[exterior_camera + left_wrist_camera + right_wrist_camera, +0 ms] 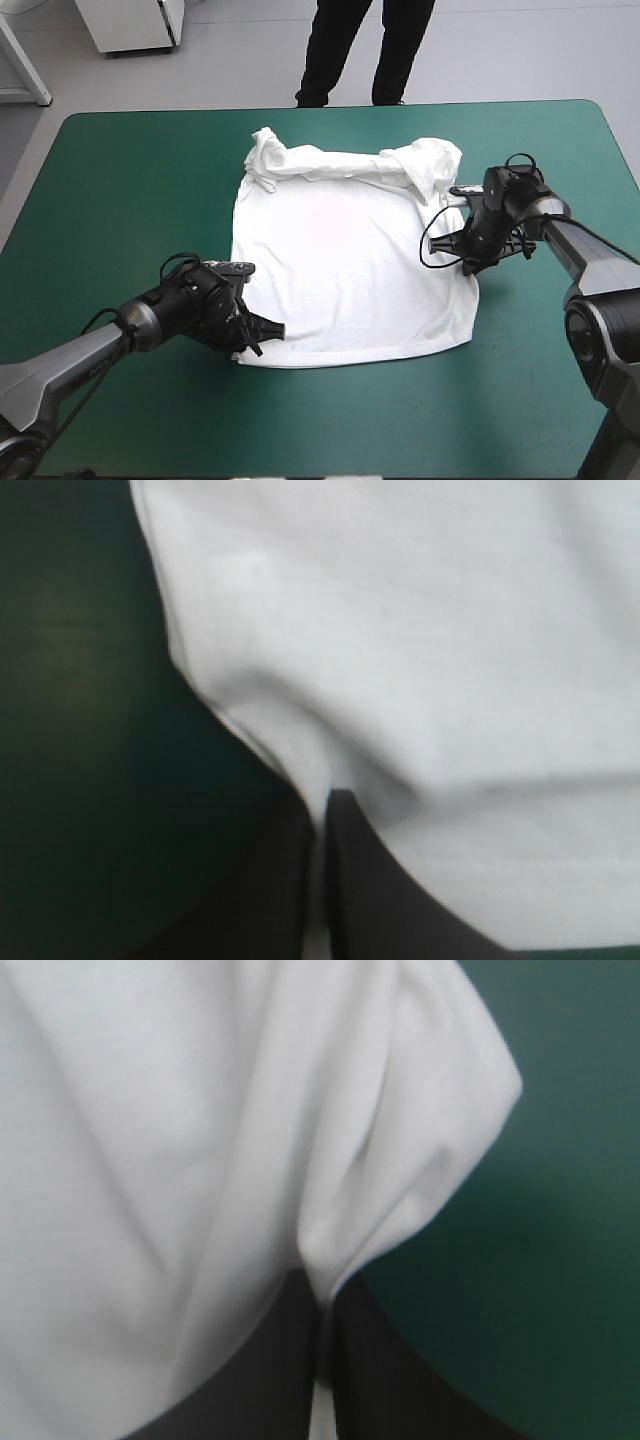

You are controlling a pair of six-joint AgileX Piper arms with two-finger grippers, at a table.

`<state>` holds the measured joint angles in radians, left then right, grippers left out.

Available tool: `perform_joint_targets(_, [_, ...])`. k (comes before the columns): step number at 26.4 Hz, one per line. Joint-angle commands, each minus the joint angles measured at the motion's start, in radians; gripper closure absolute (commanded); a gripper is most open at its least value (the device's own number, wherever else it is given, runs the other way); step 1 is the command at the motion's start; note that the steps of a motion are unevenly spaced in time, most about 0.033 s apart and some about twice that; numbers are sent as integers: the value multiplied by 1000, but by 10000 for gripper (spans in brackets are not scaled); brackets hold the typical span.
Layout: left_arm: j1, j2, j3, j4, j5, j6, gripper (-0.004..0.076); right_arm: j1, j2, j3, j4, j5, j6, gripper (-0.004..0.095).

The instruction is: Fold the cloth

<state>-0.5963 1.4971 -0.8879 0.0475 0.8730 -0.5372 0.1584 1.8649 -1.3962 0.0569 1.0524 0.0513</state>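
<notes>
Here we see the limp, light T-shirt [350,270], pinched by the left gripper [268,335] at its near corner and the right gripper [447,252] at its side edge.

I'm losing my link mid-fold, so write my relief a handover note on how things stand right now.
Left gripper: jaws shut on the T-shirt's near left corner, low over the table.
Right gripper: jaws shut on the T-shirt's right edge, by the sleeve.
T-shirt: body spread flat mid-table, sleeves and far end bunched.
Done: spread out, both grips taken.
Left: no neat fold made yet, so all the folding.
</notes>
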Motion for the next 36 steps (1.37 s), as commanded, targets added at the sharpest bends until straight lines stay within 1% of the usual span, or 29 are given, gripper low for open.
perform_joint_targets(1, [24, -16, -63, 72, 13, -2, 746, -2, -85, -10, -25, 49, -2, 921])
perform_joint_targets(3, [43, -16, -140, 98, 56, 42, 746, -2, -148, -10, -25, 53, -2, 922])
perform_joint_targets(7, [51, -18, -375, 127, 137, 141, 746, -2, -324, -12, 48, 55, -39, 925])
perform_joint_targets(10, [51, -18, -486, 130, 174, 193, 746, -2, -395, -12, 60, 55, -42, 925])
perform_joint_targets(13, [51, -18, -660, 150, 245, 253, 746, -2, -495, -34, 89, 47, -60, 925])
perform_joint_targets(16, [51, -18, -820, 161, 296, 299, 746, -2, -548, -106, 103, 45, -74, 925])
perform_joint_targets(19, [51, -18, -990, 159, 331, 346, 746, -2, -573, -235, 129, 45, -88, 925])
perform_joint_targets(25, [51, -18, -1345, 145, 356, 442, 746, -2, -574, -532, 152, 65, -102, 924])
perform_joint_targets(28, [51, -18, -1508, 96, 354, 516, 746, -2, -574, -683, 154, 81, -102, 924])
perform_joint_targets(31, [51, -16, -1640, 14, 328, 559, 746, -2, -574, -826, 178, 83, -105, 924])
perform_joint_targets(36, [51, -16, -1784, -98, 255, 610, 746, -2, -574, -1053, 212, 81, -106, 918])
